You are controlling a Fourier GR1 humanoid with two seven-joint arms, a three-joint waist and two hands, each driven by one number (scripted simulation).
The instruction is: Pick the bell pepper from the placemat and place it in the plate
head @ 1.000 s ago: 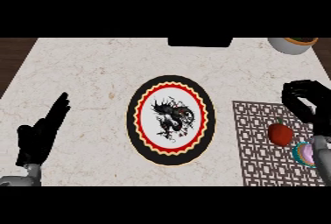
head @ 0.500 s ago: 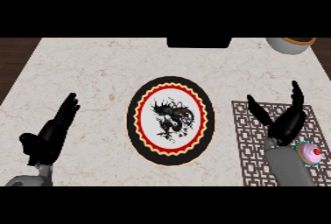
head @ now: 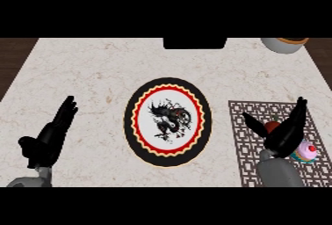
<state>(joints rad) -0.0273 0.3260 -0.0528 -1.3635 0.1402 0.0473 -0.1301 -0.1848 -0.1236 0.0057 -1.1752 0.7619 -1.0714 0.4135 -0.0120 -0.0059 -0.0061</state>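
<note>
Over the placemat (head: 250, 145), the right hand (head: 283, 134) (fingers spread) covers the bell pepper (head: 271, 127).

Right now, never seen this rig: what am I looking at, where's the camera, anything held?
One view, from the robot's head, looking steeply down at a marble counter. The two black shapes are its hands on grey forearms. The left robot hand rests open at the lower left. The right robot hand is spread open over a patterned placemat, above a red bell pepper that is mostly hidden. Nothing is held yet. In the middle lies a plate with a black rim and a dragon design. A pink cupcake sits beside the right hand, and a bowl at the far right corner.
</note>
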